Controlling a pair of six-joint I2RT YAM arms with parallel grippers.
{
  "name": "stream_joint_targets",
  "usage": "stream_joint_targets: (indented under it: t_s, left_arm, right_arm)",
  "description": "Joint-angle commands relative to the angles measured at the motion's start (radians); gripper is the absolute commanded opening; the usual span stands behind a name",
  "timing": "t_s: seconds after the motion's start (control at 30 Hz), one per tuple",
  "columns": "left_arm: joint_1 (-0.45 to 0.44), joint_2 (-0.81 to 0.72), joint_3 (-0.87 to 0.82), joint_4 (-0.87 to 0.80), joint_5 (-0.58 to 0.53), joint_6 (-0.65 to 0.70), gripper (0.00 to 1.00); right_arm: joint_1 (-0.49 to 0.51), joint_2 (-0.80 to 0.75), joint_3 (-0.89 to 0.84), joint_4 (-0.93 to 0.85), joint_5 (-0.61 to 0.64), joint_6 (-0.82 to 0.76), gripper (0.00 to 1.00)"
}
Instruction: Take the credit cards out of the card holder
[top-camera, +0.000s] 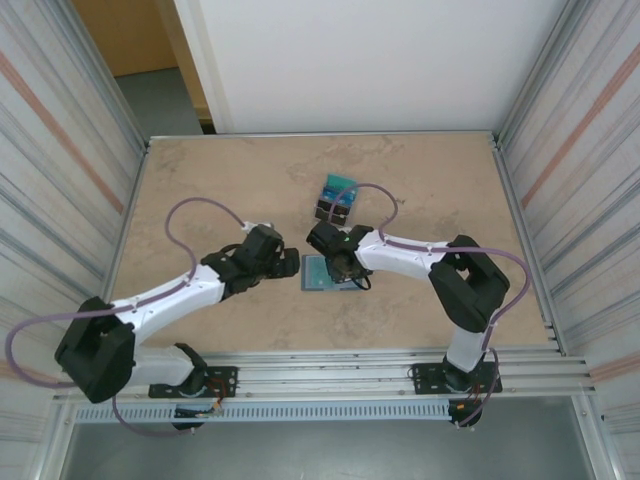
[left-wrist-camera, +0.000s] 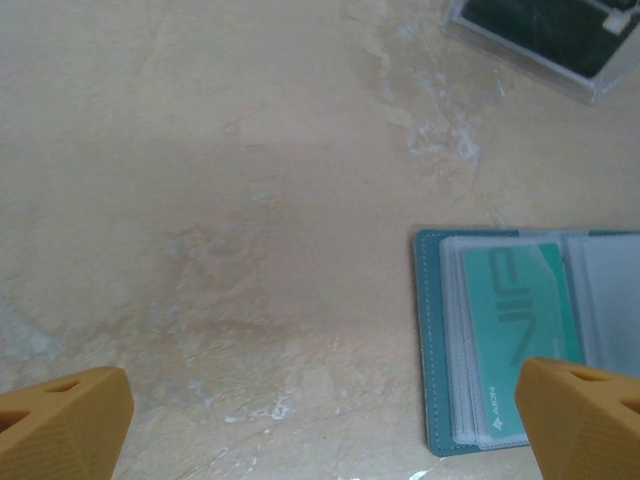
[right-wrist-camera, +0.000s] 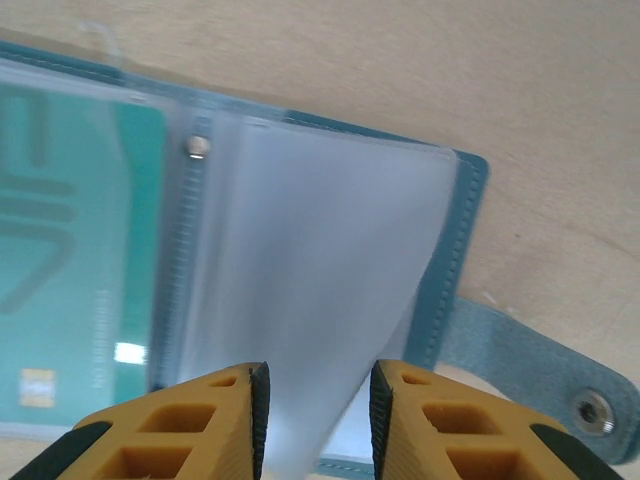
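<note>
The card holder (top-camera: 318, 272) lies open on the table between both grippers. In the left wrist view the card holder (left-wrist-camera: 437, 340) holds a teal credit card (left-wrist-camera: 520, 320) inside a pale slot. My left gripper (left-wrist-camera: 322, 405) stands wide open just left of the card holder, with only bare table between its fingers. My right gripper (right-wrist-camera: 318, 385) hangs over the right half of the card holder (right-wrist-camera: 450, 250). Its jaws stand a little apart, and a lifted clear slot page (right-wrist-camera: 310, 280) runs between them unpinched. The teal credit card (right-wrist-camera: 80, 250) lies in the left half.
A small dark tray (top-camera: 335, 200) with teal and blue cards standing in it sits just behind the card holder, and the tray (left-wrist-camera: 550, 40) also appears in the left wrist view. The holder's strap with its snap (right-wrist-camera: 560, 385) sticks out to the right. Metal walls enclose the table.
</note>
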Motion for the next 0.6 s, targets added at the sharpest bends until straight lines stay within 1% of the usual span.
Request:
stream_joint_targets:
  t_s: [0.0,0.13,0.37,0.57]
  left_arm:
    - [-0.041,0.055,0.048,-0.026,-0.078,0.028,0.99]
    - [-0.066,0.127,0.069,-0.019,-0.073,0.022,0.99]
    - [-0.077,0.204,0.08,-0.021,-0.052,0.012,0.99]
    - [-0.078,0.235,0.071,-0.01,-0.054,0.002,0.99]
  right_arm:
    - [-0.02,-0.048,-0.025,0.015,-0.018,0.034,0.34]
    - [-0.04,-0.061,-0.047,0.016,-0.024,0.04,0.34]
    - [-0.073,-0.118,-0.083,0.021,-0.028,0.06,0.33]
    - [-0.084,-0.186,-0.102,0.1,-0.115,0.061,0.33]
